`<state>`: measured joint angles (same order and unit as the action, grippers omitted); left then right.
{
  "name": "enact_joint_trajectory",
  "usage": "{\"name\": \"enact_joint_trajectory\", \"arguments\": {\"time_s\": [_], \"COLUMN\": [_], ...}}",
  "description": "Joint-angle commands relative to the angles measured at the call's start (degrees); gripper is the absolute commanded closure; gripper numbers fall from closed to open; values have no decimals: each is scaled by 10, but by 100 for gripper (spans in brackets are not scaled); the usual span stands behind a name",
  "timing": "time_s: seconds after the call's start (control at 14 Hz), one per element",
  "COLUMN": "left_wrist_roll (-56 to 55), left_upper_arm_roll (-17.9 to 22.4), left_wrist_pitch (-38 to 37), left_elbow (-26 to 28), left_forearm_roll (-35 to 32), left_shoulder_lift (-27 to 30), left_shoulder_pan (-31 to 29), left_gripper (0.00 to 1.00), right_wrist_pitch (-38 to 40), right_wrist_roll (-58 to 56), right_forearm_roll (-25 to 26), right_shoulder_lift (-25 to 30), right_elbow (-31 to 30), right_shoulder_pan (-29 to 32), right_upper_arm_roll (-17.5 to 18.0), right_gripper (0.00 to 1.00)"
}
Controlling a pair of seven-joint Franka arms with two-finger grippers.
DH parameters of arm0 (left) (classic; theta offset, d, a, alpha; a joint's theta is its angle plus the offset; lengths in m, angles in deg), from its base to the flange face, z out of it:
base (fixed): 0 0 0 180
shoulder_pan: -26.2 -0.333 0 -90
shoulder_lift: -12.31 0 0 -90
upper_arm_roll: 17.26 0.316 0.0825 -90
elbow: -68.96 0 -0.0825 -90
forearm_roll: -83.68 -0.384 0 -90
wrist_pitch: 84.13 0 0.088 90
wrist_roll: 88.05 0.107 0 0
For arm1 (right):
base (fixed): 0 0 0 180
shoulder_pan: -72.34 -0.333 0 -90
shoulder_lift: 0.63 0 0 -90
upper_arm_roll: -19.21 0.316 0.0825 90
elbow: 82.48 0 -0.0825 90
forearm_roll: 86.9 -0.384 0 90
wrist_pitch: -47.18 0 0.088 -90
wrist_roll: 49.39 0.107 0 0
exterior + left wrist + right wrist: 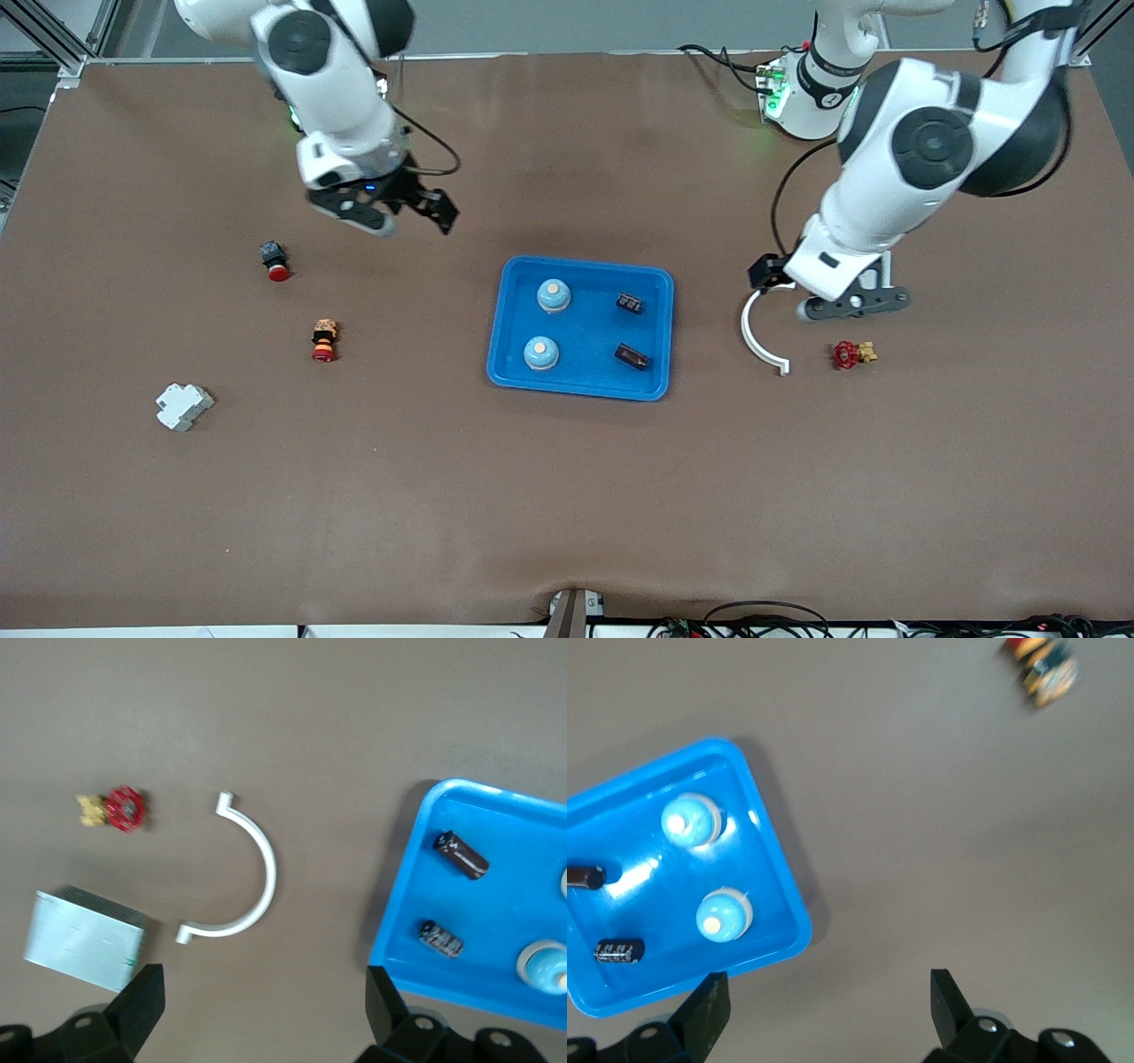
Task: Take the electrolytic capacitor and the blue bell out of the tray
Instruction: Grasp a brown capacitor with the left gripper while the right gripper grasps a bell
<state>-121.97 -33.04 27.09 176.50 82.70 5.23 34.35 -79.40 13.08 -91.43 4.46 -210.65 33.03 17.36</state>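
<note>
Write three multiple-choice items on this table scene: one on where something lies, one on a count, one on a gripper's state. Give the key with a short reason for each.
1. Where do the two capacitors lie?
A. On the bare table beside the red valve
B. In the blue tray
C. On the white block

2. How many bells are in the tray?
A. One
B. Two
C. Four

3. How does the right gripper stand?
A. Open, holding nothing
B. Shut on a bell
C. Shut on the white curved piece

Key:
1 B: both capacitors sit in the blue tray, on the side toward the left arm's end of the table.
2 B: two bells stand in it, toward the right arm's end.
3 A: the right gripper hangs over bare table with fingers spread and nothing between them; the left gripper, near the white curved piece, is open too.
</note>
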Motion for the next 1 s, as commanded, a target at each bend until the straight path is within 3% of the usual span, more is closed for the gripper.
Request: {"name": "enact_joint_trajectory", "arguments": {"time_s": [0.0,0.21,0.43,0.57,0.93], "left_wrist_roll": [-98,-230,-371,-457,-559], "left_upper_arm_roll": [-10,-10,-10,-10,-10], "left_wrist_pitch": [33,92,153,177,210], "left_elbow": [6,6,3,-2,-1], "left_forearm_roll": [-6,-9,-58,-78,-87], "left_shoulder_lift": [-28,-83,-142,-176,-226], "left_shoulder_pan": [27,71,114,136,163], "left_gripper": [0,0,1,10,21], "right_wrist_pitch": [-52,-63,-65,-69,-81], "right_wrist_roll": [59,102,142,172,194], "right_forearm_roll": [-6,-6,-6,-6,-6], "right_shoulder_lift": [-87,-170,-243,-286,-368], "right_elbow": [31,85,144,182,252], "right_shoulder_pan": [-39,-65,-82,-93,-101], "right_upper_arm_roll": [-9,-9,-9,-9,-10], "right_gripper": [0,0,0,0,0]}}
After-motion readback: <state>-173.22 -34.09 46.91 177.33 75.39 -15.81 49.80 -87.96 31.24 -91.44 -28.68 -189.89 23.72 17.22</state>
